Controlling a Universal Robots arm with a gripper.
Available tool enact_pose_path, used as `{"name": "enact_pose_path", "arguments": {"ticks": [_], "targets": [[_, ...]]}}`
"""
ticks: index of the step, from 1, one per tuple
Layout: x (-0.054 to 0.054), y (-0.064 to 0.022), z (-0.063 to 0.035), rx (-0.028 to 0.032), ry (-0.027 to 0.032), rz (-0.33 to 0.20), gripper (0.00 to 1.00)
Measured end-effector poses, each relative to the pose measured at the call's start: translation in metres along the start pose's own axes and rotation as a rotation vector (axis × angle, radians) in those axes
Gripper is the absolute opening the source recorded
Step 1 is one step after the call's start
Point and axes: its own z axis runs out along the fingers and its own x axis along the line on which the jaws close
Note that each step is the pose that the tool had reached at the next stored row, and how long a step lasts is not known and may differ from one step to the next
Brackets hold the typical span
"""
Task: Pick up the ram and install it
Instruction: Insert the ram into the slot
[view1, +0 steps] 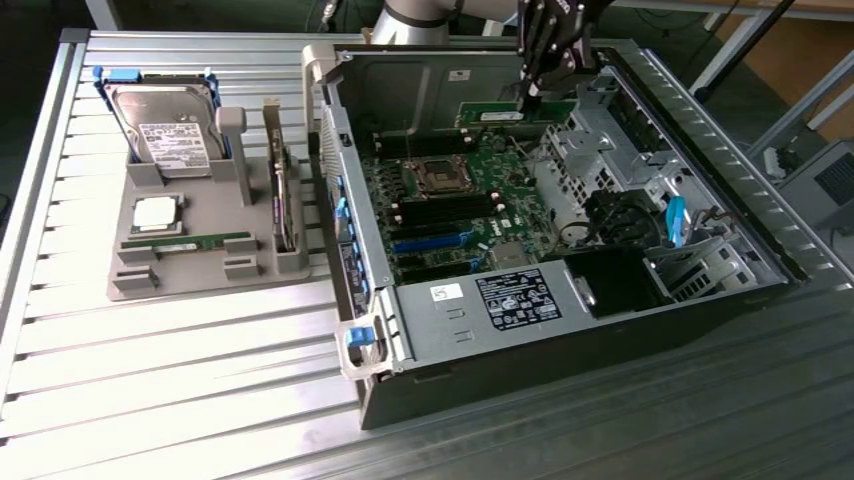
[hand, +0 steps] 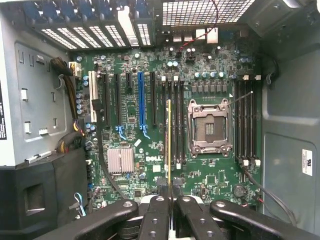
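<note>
A long, thin green ram stick with a white label (view1: 511, 115) is gripped firmly by the black two-fingered gripper (view1: 531, 92) above the green motherboard (view1: 441, 205) of the open dark computer case (view1: 574, 330). In the exterior view it hangs at one o'clock from the empty silver CPU socket (view1: 438, 175). It is held edge-down, apparently so it can be lined up with the black memory slots (hand: 179, 125). A look-alike stick (view1: 187, 241) lies in the grey holder tray (view1: 200, 272) on the ribbed metal tabletop (view1: 160, 380), at nine o'clock from the case.

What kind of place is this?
Probably a robotics lab or test bench for computer assembly: an open computer case with its motherboard lies on a slatted metal table, a grey tray holds parts, and the hand holds the ram.
</note>
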Motion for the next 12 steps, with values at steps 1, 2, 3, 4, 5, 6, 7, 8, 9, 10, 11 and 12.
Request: {"name": "enact_pose_path", "arguments": {"ticks": [1,2,3,4,5,6,7,8,9,10,11,12], "targets": [[0.0000,0.0000,0.0006,-0.0001,0.0001,0.000,0.11],[0.0000,0.0000,0.0014,0.0000,0.0000,0.000,0.11],[0.0000,0.0000,0.0019,0.0000,0.0000,0.000,0.11],[0.0000,0.0000,0.0023,-0.0001,0.0001,0.000,0.11],[0.0000,0.0000,0.0030,0.0000,0.0000,0.000,0.11],[0.0000,0.0000,0.0036,0.0000,0.0000,0.000,0.11],[0.0000,0.0001,0.0040,0.0000,0.0000,0.000,0.11],[-0.0001,0.0001,0.0045,0.0000,0.0000,0.000,0.11],[-0.0001,0.0001,0.0050,-0.0001,0.0000,0.000,0.11],[-0.0001,0.0001,0.0055,0.0000,0.0001,0.000,0.11],[-0.0001,0.0001,0.0060,0.0000,0.0000,0.000,0.11],[-0.0001,0.0001,0.0065,0.0000,0.0000,0.000,0.11]]}}
